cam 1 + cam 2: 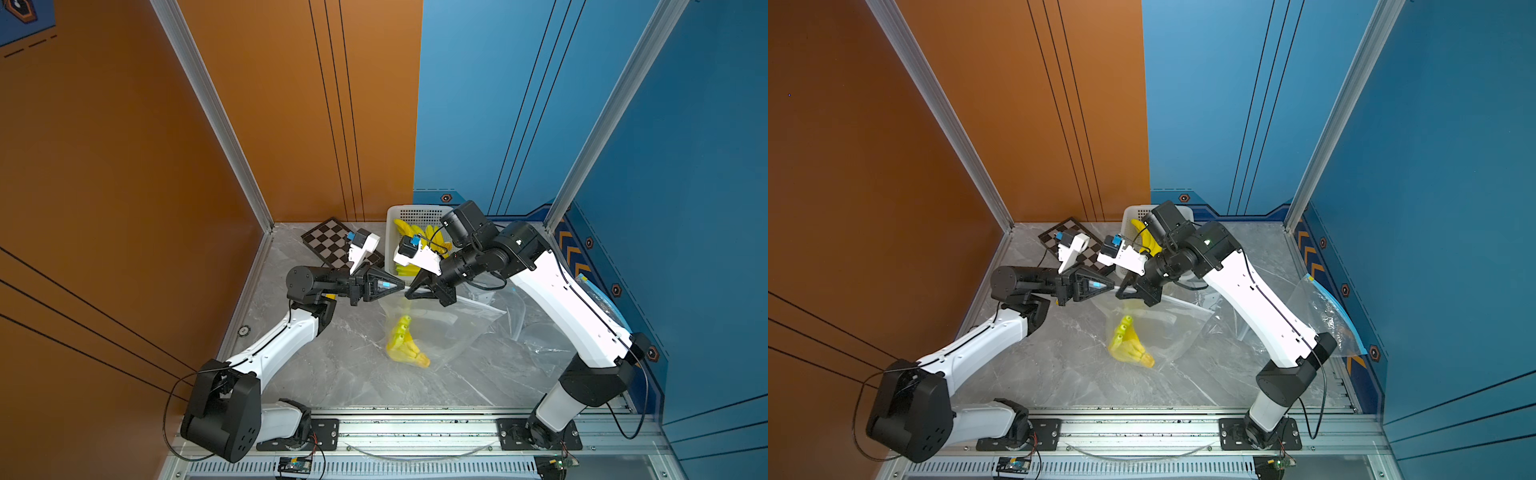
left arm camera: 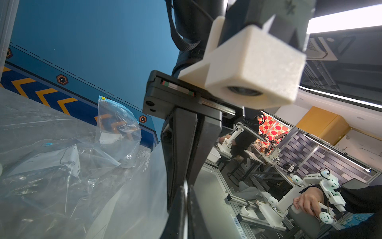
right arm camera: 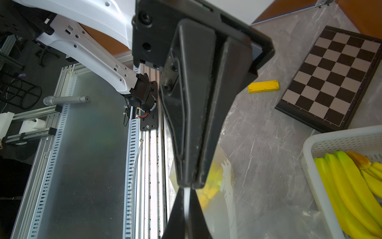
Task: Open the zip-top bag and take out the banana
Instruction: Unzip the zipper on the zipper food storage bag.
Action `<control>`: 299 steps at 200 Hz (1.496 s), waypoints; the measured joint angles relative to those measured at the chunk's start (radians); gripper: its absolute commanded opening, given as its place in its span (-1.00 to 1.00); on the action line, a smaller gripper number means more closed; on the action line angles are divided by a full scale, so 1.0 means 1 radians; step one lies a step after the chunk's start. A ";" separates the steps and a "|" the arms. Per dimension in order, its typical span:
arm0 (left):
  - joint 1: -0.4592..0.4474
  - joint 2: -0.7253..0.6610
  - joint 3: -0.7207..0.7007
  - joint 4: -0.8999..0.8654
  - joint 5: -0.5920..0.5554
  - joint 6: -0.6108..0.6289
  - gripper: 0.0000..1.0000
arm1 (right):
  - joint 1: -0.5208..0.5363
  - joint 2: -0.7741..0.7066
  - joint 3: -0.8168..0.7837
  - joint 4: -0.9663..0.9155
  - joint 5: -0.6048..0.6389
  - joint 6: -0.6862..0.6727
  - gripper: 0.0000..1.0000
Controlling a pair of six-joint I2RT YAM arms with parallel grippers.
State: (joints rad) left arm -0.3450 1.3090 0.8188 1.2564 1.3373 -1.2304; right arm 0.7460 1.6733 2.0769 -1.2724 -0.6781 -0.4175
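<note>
Your right end effector fills the right wrist view, jaws clenched, its tip meeting the tip of the left end effector almost head-on above the tabletop. On the left one a thin slit shows between the fingers, and you cannot tell from these views whether it pinches bag film or stands released. Just under the two tips hangs the upper edge of the zip-top bag (clear, crumpled, rising toward the tips); whether the right jaws catch it is not visible either. Low down inside the bag lies the banana, a yellow bunch. Farther out stand a white basket holding other bananas, a chessboard beside it, a yellow block, and a second clear bag well apart on the robot's right.
</note>
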 measured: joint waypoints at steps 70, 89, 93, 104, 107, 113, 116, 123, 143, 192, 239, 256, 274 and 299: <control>0.094 -0.034 -0.001 -0.249 -0.199 0.149 0.96 | -0.085 -0.175 -0.220 0.025 0.065 0.043 -1.00; 0.068 -0.090 -0.013 -0.393 -0.272 0.243 0.96 | -0.097 -0.229 -0.272 0.061 0.077 0.066 -1.00; 0.059 -0.107 -0.018 -0.434 -0.288 0.265 0.96 | -0.096 -0.237 -0.280 0.067 0.077 0.069 -1.00; 0.031 -0.161 -0.024 -0.552 -0.330 0.354 0.97 | -0.095 -0.250 -0.293 0.082 0.077 0.079 -1.00; 0.021 -0.175 -0.025 -0.586 -0.343 0.377 0.97 | -0.094 -0.251 -0.293 0.084 0.077 0.079 -1.00; -0.005 -0.213 -0.026 -0.673 -0.373 0.448 0.97 | -0.093 -0.251 -0.294 0.091 0.077 0.079 -1.00; -0.019 -0.232 -0.027 -0.714 -0.383 0.483 0.97 | -0.093 -0.251 -0.294 0.094 0.077 0.080 -1.00; -0.064 -0.278 -0.027 -0.818 -0.414 0.573 0.97 | -0.092 -0.250 -0.298 0.104 0.077 0.079 -1.00; -0.177 -0.387 -0.024 -1.059 -0.451 0.797 0.97 | -0.092 -0.248 -0.305 0.116 0.076 0.078 -1.00; -0.166 -0.459 -0.056 -1.294 -0.466 1.074 0.80 | -0.068 -0.245 -0.306 0.132 0.050 0.070 -1.00; -0.133 -0.430 -0.040 -1.379 -0.465 1.157 0.45 | -0.029 -0.242 -0.345 0.140 0.012 0.006 -1.00; -0.133 -0.426 -0.020 -1.380 -0.458 1.152 0.35 | -0.018 -0.242 -0.358 0.139 0.001 -0.022 -1.00; -0.134 -0.422 0.003 -1.380 -0.448 1.151 0.32 | -0.016 -0.242 -0.362 0.140 -0.001 -0.044 -1.00; -0.139 -0.419 0.017 -1.382 -0.441 1.152 0.26 | -0.013 -0.243 -0.370 0.139 -0.003 -0.065 -1.00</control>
State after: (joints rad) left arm -0.4843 0.8898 0.8356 -0.1261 0.8967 -0.0784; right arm 0.7326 1.4307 1.7065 -1.1332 -0.6811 -0.4824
